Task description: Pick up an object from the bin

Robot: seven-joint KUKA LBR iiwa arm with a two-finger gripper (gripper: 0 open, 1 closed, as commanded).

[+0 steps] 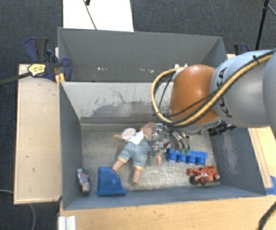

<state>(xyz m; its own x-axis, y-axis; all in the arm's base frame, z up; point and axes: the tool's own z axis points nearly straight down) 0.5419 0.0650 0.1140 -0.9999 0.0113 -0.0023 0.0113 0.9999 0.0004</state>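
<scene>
My gripper (171, 139) is low in the bin, right of centre, just under the arm's orange cover. Its metal body sits between a doll and a blue block. The doll (135, 150) lies on its back with a white cap, a blue denim outfit and bare legs. Its head is against the gripper's left side. The blue plastic block (188, 155), with a row of studs, lies directly to the gripper's lower right. A small red toy vehicle (203, 175) rests in front of that block, near the front wall.
A blue wedge-shaped piece (110, 181) lies at the front left of the bin floor. A small grey figure (83, 180) is in the front left corner. The arm and its cables hang over the right half of the bin.
</scene>
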